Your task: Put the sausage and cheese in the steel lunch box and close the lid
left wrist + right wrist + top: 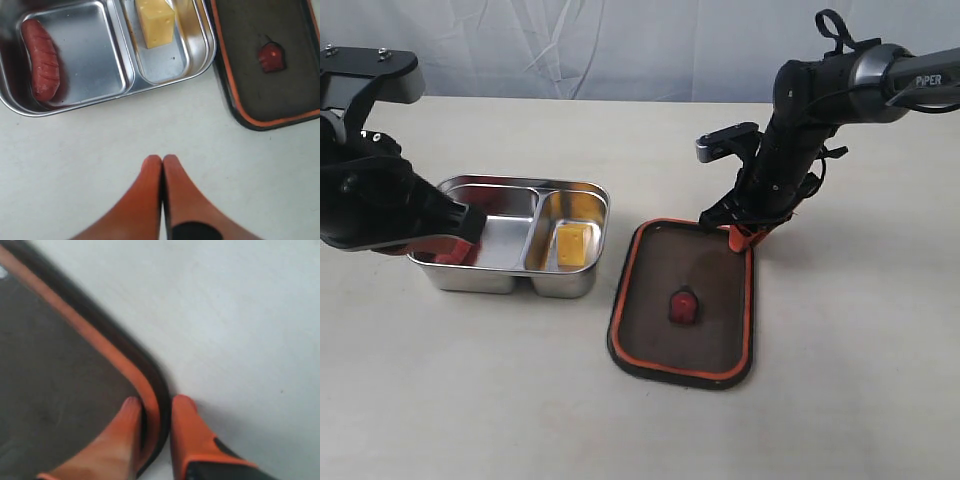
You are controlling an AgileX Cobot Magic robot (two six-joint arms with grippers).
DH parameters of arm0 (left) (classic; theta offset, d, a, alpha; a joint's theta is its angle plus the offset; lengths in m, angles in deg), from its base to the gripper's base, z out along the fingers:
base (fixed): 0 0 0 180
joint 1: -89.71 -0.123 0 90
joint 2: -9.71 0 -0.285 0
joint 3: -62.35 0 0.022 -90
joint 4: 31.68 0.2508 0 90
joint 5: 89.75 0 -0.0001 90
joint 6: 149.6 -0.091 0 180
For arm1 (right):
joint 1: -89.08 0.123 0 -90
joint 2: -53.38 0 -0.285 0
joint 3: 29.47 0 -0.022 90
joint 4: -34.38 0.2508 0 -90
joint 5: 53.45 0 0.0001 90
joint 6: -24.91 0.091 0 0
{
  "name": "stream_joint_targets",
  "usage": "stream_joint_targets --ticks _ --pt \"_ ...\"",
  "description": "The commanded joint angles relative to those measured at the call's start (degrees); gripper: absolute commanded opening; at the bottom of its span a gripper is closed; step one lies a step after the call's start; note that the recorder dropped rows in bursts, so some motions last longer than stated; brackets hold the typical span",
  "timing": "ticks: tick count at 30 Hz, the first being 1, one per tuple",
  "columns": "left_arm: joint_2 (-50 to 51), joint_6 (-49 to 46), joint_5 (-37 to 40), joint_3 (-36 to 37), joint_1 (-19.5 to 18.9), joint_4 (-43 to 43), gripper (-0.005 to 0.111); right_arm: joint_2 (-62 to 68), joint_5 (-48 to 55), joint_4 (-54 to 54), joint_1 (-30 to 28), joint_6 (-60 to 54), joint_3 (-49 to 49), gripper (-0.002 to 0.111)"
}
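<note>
At one corner of the flat dark translucent lid [670,270] with its orange seal, the right gripper [155,407] pinches the rim, while the left gripper [161,161] hangs clenched and empty near the shiny two-compartment steel lunch box [560,283]. With the glossy red sausage [44,67] and the yellow cheese block [156,22] in separate compartments, closing is the step in hand. The lid, lying just beside the box on a bare pale tabletop [840,400] before a wrinkled grey backdrop [620,40], likely needs lifting across and seating squarely.

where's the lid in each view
Exterior: the lid lies flat, right of the steel lunch box.
Left wrist: the lid sits beside the box's cheese compartment.
Right wrist: the lid's corner is gripped by the right pincer.
Shared landmark: its orange rim.
</note>
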Motion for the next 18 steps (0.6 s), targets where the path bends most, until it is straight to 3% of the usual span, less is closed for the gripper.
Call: stream_joint_targets --ticks 1,13,18 --pt "-0.51 0.38 -0.25 0.01 -0.24 0.16 0.000 0.44 -0.18 -0.28 -0.10 -0.34 -0.25 -0.001" --pt "-0.60 0.38 -1.78 0.01 -0.24 -0.09 0.001 -2.44 1.79 -0.28 -0.22 1.09 -0.25 -0.001" --pt "-1.87 0.38 -4.45 0.01 -0.24 -1.59 0.018 -6.88 1.45 -0.04 -1.91 4.80 -0.25 -0.001"
